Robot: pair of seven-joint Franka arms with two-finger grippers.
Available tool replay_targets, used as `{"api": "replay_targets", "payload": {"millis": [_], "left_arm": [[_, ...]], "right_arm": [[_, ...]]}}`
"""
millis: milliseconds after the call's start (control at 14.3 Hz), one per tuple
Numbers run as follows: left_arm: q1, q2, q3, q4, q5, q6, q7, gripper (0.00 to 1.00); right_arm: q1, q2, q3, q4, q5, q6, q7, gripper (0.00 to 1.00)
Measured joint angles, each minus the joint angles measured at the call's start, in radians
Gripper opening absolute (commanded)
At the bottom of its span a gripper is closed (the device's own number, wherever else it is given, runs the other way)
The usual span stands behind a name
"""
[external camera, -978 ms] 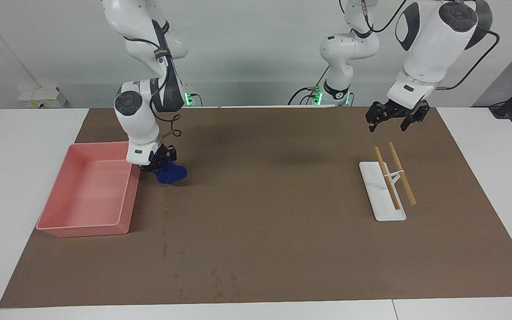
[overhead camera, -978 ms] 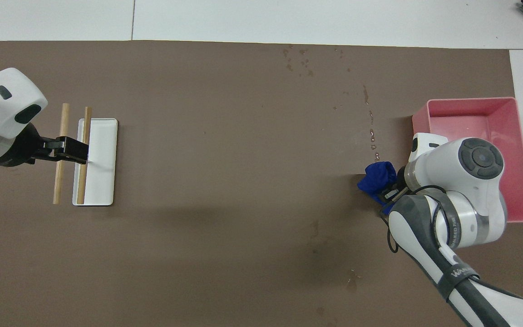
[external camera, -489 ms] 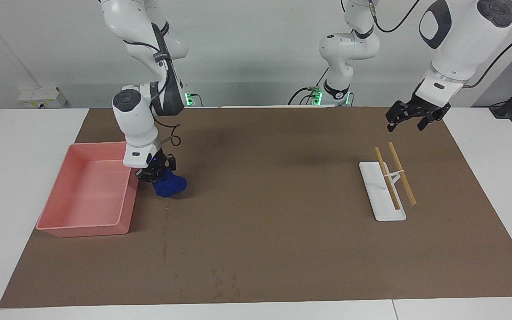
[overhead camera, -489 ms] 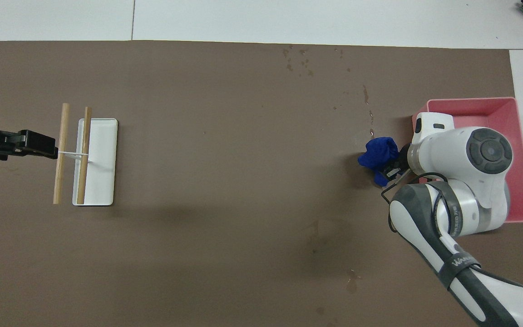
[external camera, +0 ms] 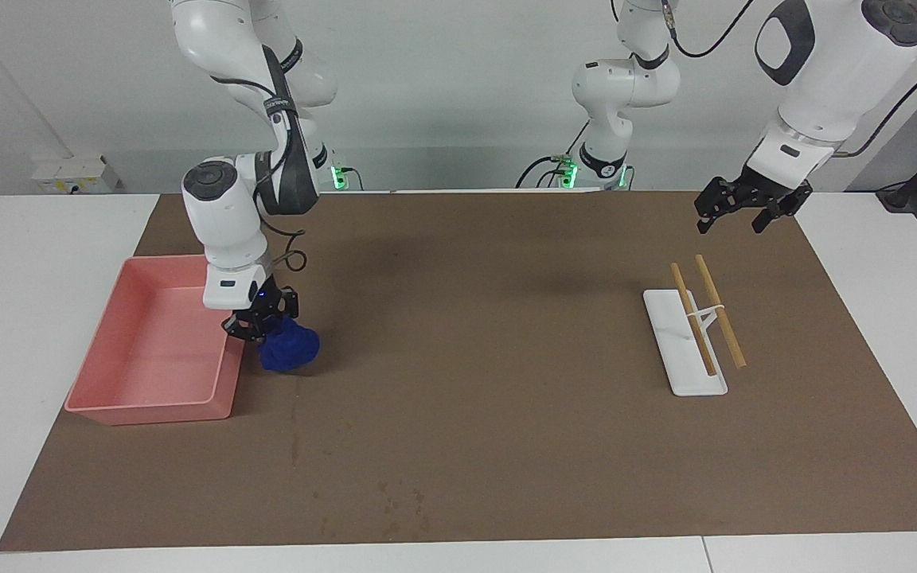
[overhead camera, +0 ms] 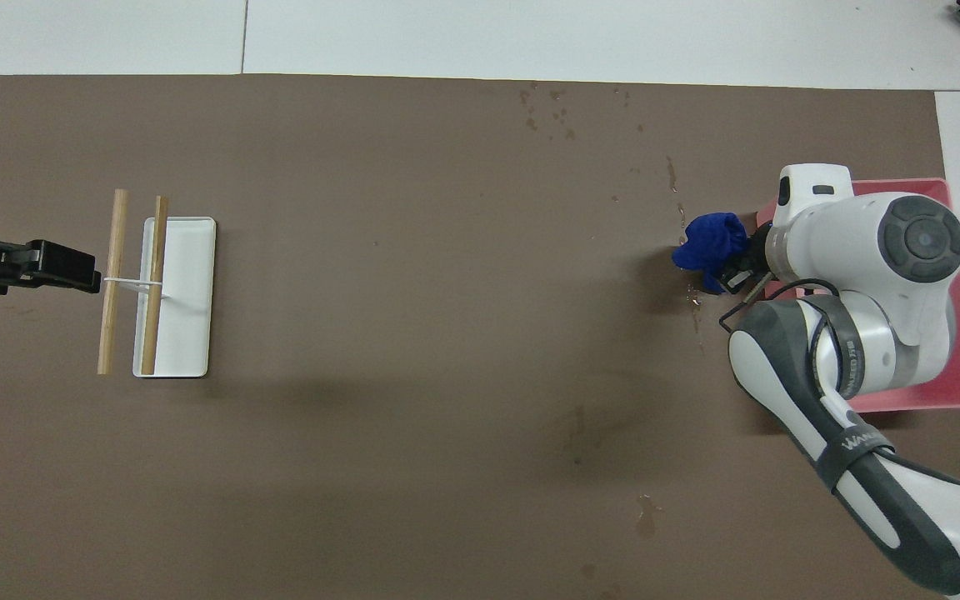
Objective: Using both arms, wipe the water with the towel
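Brown mat [external camera: 506, 358] covers the table. Pink tray [external camera: 120, 410] at the right arm's end, nothing visible inside. White stand [external camera: 685, 350] with two sticks [external camera: 717, 318] at the left arm's end. Right gripper [external camera: 261, 318] is down beside the tray's wall, fingers clamped on the towel [external camera: 290, 348], which is bunched just under the fingertips above the mat. Left gripper [external camera: 741, 208] waits in the air, fingers spread with nothing between them; the stand lies below them. Water drops [overhead camera: 684, 200] sit near the towel.

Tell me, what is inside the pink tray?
The pink tray shows only its bare floor in the facing view. The right arm covers part of it from overhead. The towel is beside it.
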Motion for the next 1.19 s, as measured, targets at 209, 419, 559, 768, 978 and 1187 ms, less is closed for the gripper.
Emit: {"api": "replay_targets", "payload": {"millis": [209,419,559,768,978,1187], "left_arm": [[0.005,0.005,-0.011,0.067,0.008,-0.104,0.003,1.0],[0.006,0.02,-0.027,0.174,0.011,-0.193,0.003,1.0],[0.008,0.021,-0.039,0.182,0.011,-0.192,0.003,1.0],[0.014,0.022,-0.047,0.168,0.011,-0.188,0.003,1.0],[0.015,0.022,-0.047,0.165,0.011,-0.188,0.003,1.0],[0.015,0.022,-0.047,0.162,0.011,-0.189,0.003,1.0]], "right_arm": [[0.009,0.06,0.002,0.052,0.0,0.038,0.0,0.0],[0.008,0.104,0.002,0.109,0.0,0.05,0.0,0.0],[0.008,0.139,0.002,0.141,0.0,0.071,0.0,0.0],[0.008,0.194,0.002,0.191,0.0,0.087,0.0,0.0],[0.01,0.224,0.004,0.197,0.0,0.152,0.022,0.0],[0.019,0.282,0.007,0.187,0.0,0.195,0.111,0.0]]}}
